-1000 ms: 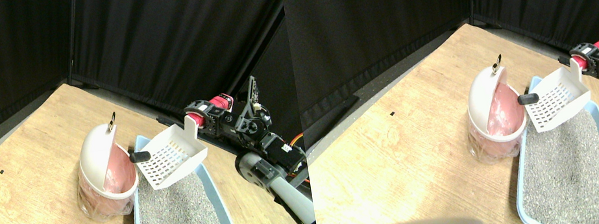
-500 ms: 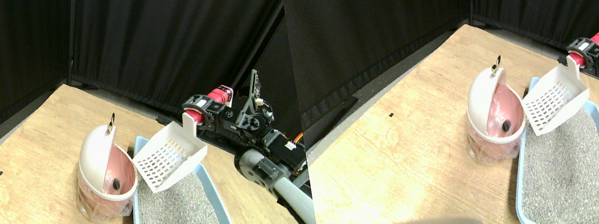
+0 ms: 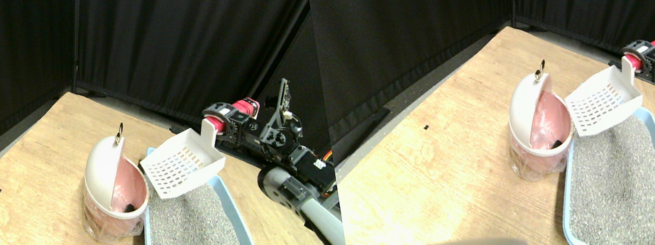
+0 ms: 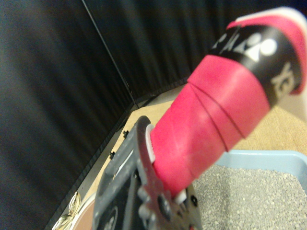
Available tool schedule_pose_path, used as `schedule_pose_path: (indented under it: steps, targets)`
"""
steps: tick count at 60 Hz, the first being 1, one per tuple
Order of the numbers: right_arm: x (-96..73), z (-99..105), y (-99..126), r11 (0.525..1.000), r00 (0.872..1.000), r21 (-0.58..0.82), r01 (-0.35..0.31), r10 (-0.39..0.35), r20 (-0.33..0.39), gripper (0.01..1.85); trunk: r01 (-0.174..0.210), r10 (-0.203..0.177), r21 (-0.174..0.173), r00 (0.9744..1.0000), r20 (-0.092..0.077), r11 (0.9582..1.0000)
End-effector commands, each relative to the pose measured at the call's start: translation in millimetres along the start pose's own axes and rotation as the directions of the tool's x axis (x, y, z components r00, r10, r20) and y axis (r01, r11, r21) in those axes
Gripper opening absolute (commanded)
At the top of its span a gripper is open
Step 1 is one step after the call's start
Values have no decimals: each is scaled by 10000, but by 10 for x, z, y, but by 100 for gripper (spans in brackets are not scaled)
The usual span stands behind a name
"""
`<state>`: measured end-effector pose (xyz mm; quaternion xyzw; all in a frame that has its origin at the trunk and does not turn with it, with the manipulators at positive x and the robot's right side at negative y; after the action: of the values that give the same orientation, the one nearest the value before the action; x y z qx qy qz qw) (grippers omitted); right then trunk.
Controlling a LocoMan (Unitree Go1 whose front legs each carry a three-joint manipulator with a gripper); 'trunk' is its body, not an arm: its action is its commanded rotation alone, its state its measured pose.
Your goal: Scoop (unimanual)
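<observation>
scoop (image 3: 184, 162) now levelled, dark lump (image 3: 127, 207) in bin (image 3: 111, 198) — wrist view alone: jaws seemingly clamping red handle (image 4: 211, 120)

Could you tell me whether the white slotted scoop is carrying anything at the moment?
Empty: the scoop's slotted floor shows bare, and a dark lump lies inside the pink bin.

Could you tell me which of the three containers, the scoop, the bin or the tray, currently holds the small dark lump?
The domed bin: the dark lump lies inside it. The slotted scoop looks empty; the blue tray shows only grey litter.
</observation>
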<state>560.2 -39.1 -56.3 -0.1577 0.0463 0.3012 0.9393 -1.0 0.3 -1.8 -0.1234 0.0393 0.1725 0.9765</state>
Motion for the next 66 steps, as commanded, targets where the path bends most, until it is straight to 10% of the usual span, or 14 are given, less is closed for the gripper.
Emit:
schedule_pose_path:
  steps: [1, 24, 47, 66]
  targets:
    - [-4, -29, -81, 9994, 9961, 260, 234, -255, 844, 5, 184, -184, 123, 9998, -26, 9998]
    - [-258, -420, -438, 9678, 9651, 2013, 1511, -1885, 1817, 5, 998, -984, 720, 9949, -229, 9924]
    - [-632, -884, -664, 9104, 9308, 3264, 2543, -3220, 1731, 5, 1935, -1882, 1225, 9807, -538, 9734]
    - [-776, -1204, -716, 8795, 9218, 3775, 2899, -3627, 1371, 5, 2243, -2168, 1388, 9739, -668, 9646]
